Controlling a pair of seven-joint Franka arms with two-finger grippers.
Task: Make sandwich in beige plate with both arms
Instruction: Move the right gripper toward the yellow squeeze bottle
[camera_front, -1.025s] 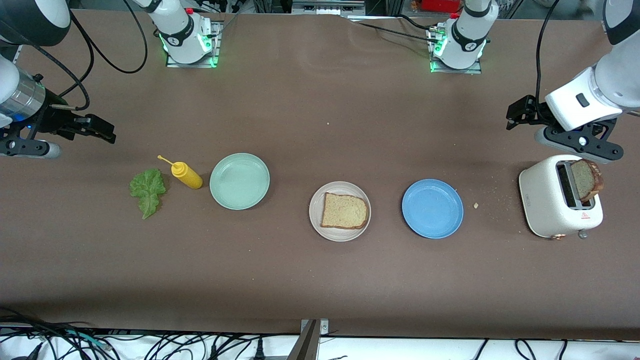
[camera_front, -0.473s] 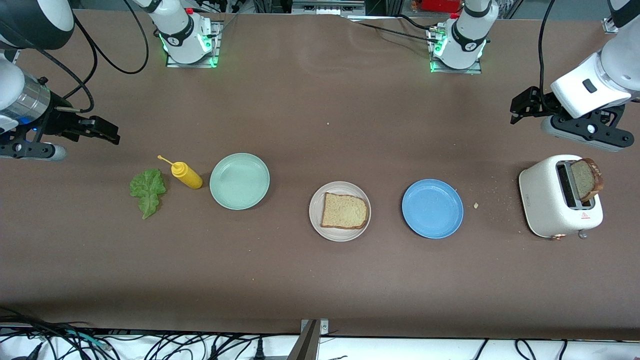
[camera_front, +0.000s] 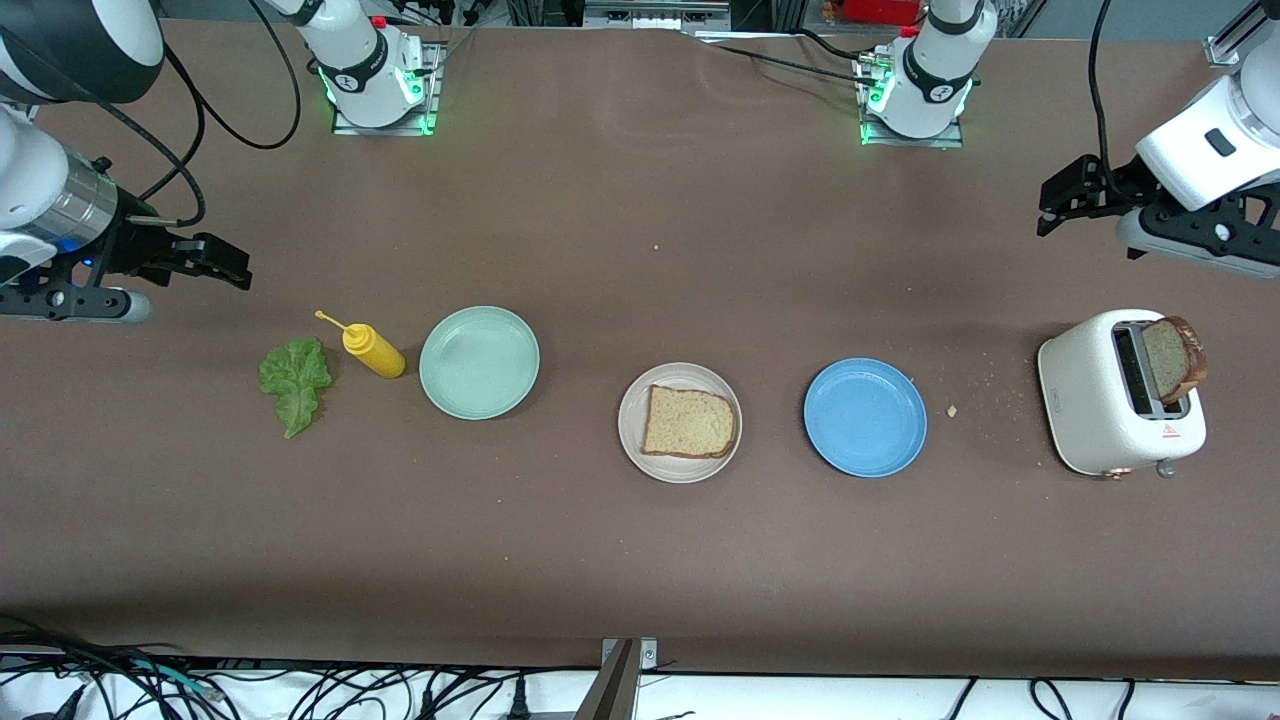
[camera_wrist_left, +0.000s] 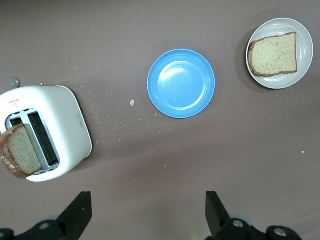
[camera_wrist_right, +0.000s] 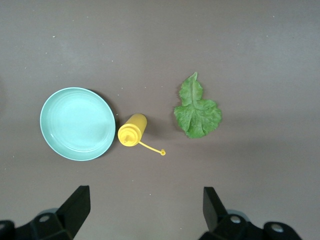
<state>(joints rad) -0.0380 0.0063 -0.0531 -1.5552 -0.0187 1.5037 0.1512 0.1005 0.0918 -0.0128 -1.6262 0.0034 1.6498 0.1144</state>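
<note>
Brown table: your beige plate with bread slice sits mid-table, well apart from both grippers. Left gripper hangs spread wide over the toaster end; right gripper, equally spread, hovers near the lettuce leaf.

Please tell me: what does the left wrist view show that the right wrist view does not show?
Only the left wrist view shows the white toaster with a bread slice standing in its slot, the blue plate, and the beige plate carrying another bread slice.

Only the right wrist view shows the mint-green plate, the yellow squeeze bottle lying beside it, and the lettuce leaf.

Both show bare brown table and an open, empty gripper: the left gripper and the right gripper.
</note>
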